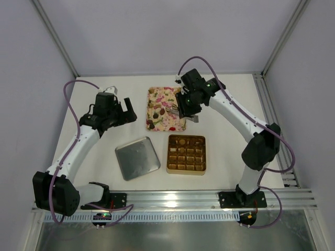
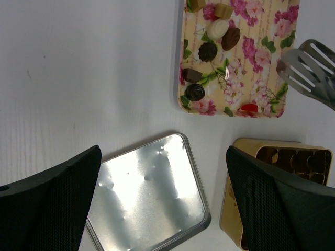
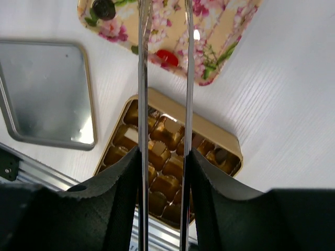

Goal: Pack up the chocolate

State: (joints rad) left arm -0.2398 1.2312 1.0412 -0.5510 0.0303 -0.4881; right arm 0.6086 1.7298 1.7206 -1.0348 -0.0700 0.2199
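Several chocolates (image 1: 155, 116) lie on the floral tray (image 1: 157, 93): dark rounds, a cream one and a red one (image 2: 249, 109), also seen in the left wrist view (image 2: 208, 51). My right gripper (image 1: 186, 107) hovers over the tray's right side, shut on metal tongs (image 3: 142, 78). The tongs' forked tip (image 2: 309, 65) hangs above the tray's right edge. The gold box (image 1: 187, 171) holds one chocolate (image 1: 181, 141) in a far-left cell. My left gripper (image 1: 128, 109) is open and empty, left of the tray.
A silver lid (image 1: 137, 158) lies upside down left of the gold box; it shows in the left wrist view (image 2: 146, 193) and the right wrist view (image 3: 44, 91). The cage walls and the front rail border the white table.
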